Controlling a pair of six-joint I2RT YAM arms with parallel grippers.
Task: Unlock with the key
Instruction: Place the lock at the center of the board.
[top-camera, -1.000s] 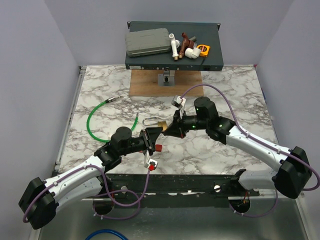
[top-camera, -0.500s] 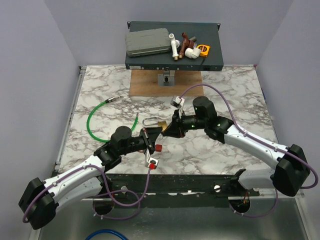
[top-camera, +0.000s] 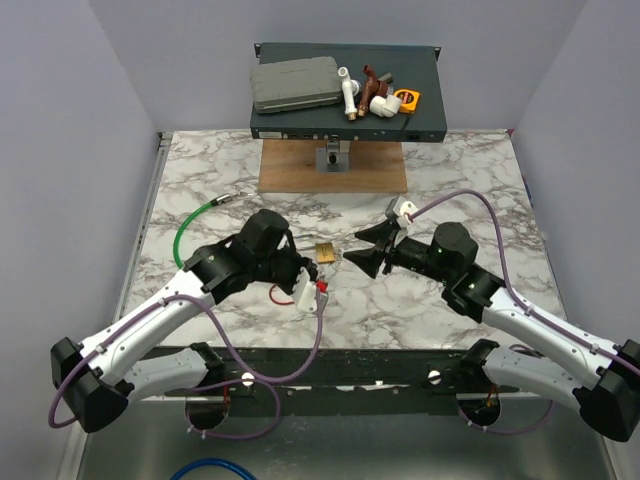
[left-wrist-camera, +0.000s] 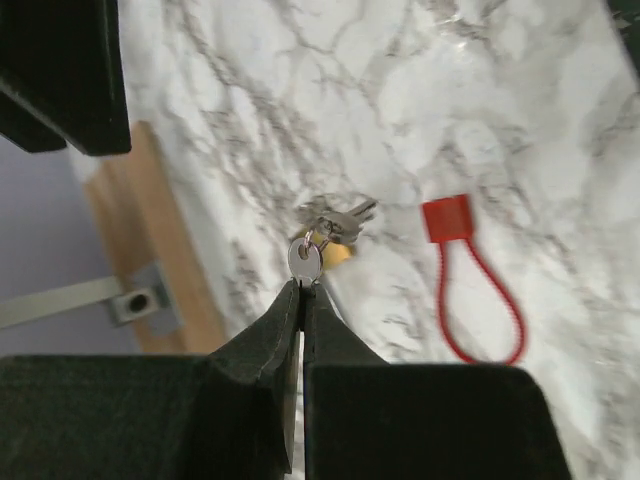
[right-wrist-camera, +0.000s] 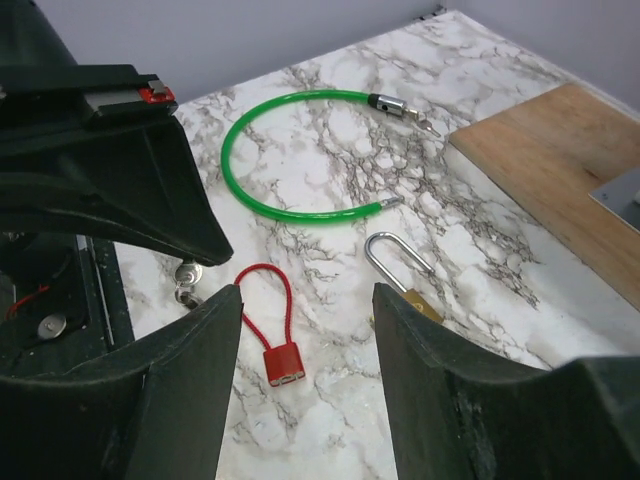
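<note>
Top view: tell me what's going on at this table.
The left gripper is shut on a small silver key, with more keys hanging from its ring. The right gripper hangs open above the marble table, holding nothing. The brass padlock with a silver shackle lies on the table between the two grippers, with the key not yet in it.

The marbled tabletop (top-camera: 470, 200) carries a wooden board (top-camera: 290, 172) at its far middle, with a small metal bracket (top-camera: 333, 157) on it. Towards the left a green cable (right-wrist-camera: 226, 150) lies curled in an open loop. Near the centre lies a brass padlock (right-wrist-camera: 420, 303), its shackle towards the cable's end. A red cable lock (right-wrist-camera: 283, 363) lies flat just beside it.
</note>
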